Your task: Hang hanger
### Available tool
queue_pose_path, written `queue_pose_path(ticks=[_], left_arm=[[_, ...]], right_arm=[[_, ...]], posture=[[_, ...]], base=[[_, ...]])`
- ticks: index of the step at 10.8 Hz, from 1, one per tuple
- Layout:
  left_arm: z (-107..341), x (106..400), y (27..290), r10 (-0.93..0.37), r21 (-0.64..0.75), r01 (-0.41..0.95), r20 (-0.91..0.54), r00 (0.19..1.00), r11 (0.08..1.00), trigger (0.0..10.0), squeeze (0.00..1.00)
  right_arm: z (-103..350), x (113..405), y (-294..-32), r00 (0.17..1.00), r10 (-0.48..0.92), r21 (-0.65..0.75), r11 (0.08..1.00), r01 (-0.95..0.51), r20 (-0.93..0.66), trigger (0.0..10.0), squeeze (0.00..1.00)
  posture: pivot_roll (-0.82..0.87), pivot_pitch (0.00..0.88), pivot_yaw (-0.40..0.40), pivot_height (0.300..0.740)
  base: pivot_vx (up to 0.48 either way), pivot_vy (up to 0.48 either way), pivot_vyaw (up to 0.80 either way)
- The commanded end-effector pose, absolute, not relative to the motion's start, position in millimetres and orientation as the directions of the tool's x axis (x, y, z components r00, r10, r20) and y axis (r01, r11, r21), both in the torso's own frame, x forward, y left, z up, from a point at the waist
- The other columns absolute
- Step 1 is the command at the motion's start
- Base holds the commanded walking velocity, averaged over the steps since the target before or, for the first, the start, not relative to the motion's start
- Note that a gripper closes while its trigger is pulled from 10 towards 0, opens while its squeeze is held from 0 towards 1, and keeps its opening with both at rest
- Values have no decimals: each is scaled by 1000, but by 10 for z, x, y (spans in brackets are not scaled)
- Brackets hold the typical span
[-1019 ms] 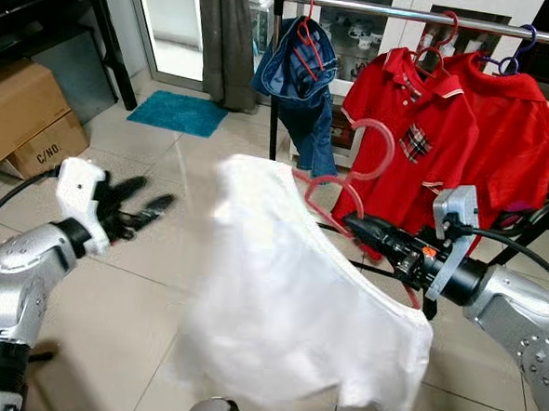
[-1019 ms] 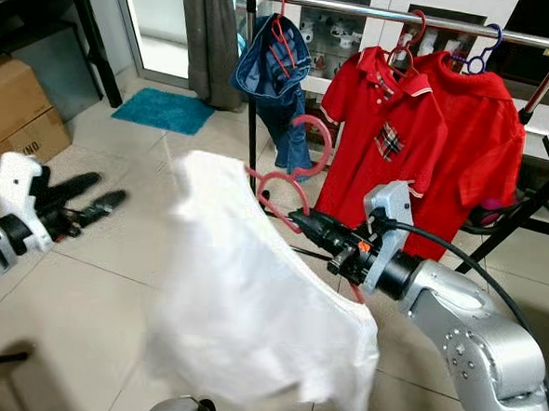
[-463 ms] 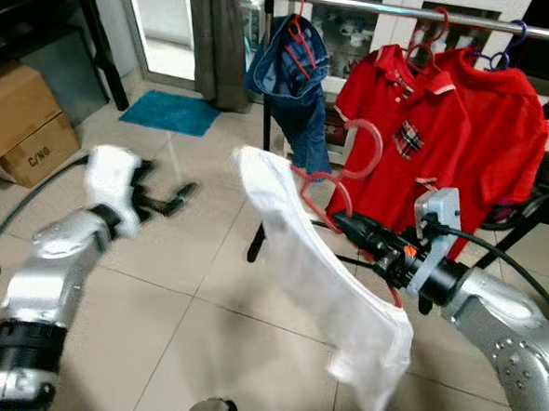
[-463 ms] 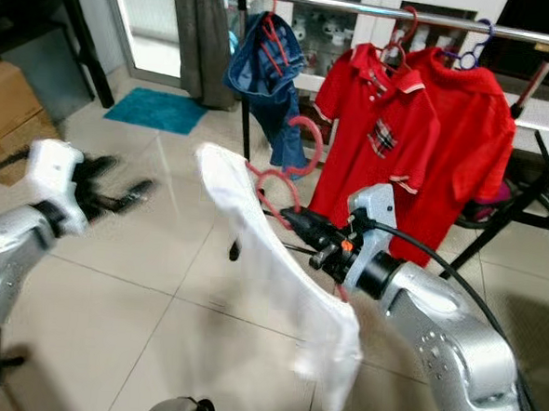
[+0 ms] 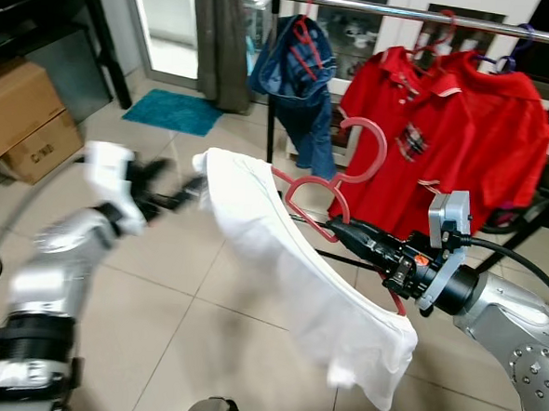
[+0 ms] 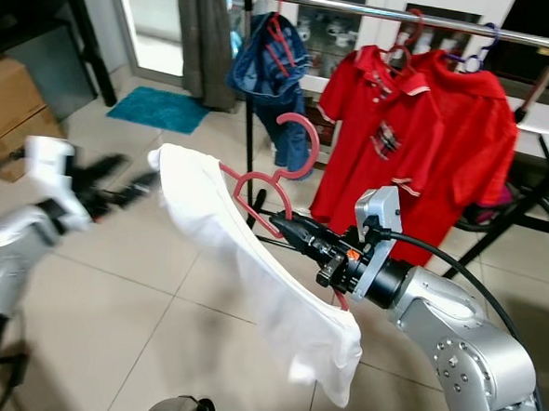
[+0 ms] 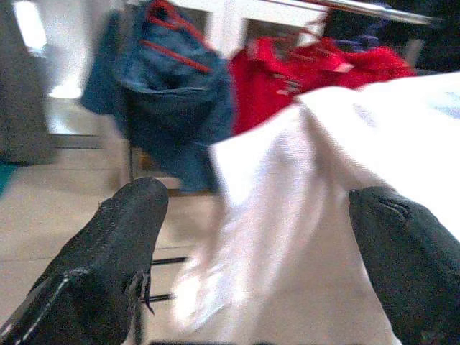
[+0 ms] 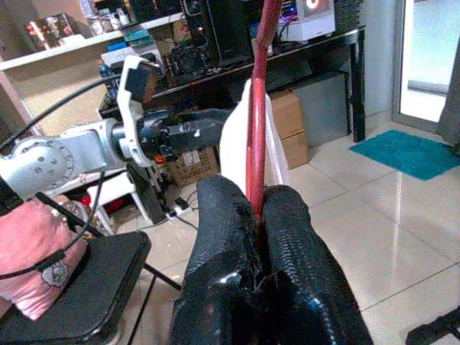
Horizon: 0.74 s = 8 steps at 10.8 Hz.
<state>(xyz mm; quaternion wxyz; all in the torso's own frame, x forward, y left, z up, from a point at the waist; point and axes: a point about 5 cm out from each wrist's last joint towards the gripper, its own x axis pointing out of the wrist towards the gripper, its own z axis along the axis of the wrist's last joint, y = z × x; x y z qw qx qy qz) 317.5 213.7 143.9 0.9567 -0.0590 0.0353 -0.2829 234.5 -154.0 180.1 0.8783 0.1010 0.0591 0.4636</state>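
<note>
My right gripper [image 5: 340, 229] clamps the pink hanger [image 5: 318, 184], hook upward toward the rail [image 5: 417, 11]; my left gripper [image 5: 177, 192], jaws apart, reaches for the white shirt [image 5: 289, 272].

No legible text, label, brand, number or sign anywhere except on the lower cardboard box. Dark printed marks on the side of the lower cardboard box [image 5: 38, 146], reading "C/NO". Plaid patch on the chest of the red polo shirt [image 5: 411, 139], without readable lettering. Items on the shelves in the right wrist view too small and blurred for any wording.
</note>
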Motion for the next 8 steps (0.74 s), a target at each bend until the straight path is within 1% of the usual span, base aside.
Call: queue_pose_path(ticks=[1, 2, 3, 4, 8], left_arm=[[1493, 3209, 2096, -567, -129, 560, -23, 823, 818, 10000, 0], [1469, 3234, 2109, -557, -140, 548, -31, 830, 825, 10000, 0], [1472, 3275, 2120, -548, -154, 538, -23, 836, 828, 9020, 0], [1501, 3303, 2118, -553, -155, 545, -9, 833, 824, 0, 0], [1460, 3281, 2081, -577, -168, 568, -4, 817, 805, 0, 0]], right_arm=[[1923, 2304, -1525, 537, 843, 199, 522, -829, 27, 10000, 0], [1932, 2289, -1532, 531, 847, 199, 516, -833, 29, 10000, 0], [1939, 2266, -1531, 518, 855, 201, 502, -841, 31, 10000, 0], [1954, 2272, -1527, 513, 857, 201, 497, -844, 35, 10000, 0], [1951, 2264, -1532, 512, 859, 203, 496, -844, 28, 10000, 0]], posture=[[13, 29, 71, 740], [11, 29, 71, 740], [9, 29, 71, 740], [10, 36, 67, 740], [9, 36, 66, 740]], base=[[0, 0, 0], [0, 0, 0], [0, 0, 0], [0, 0, 0], [0, 0, 0]])
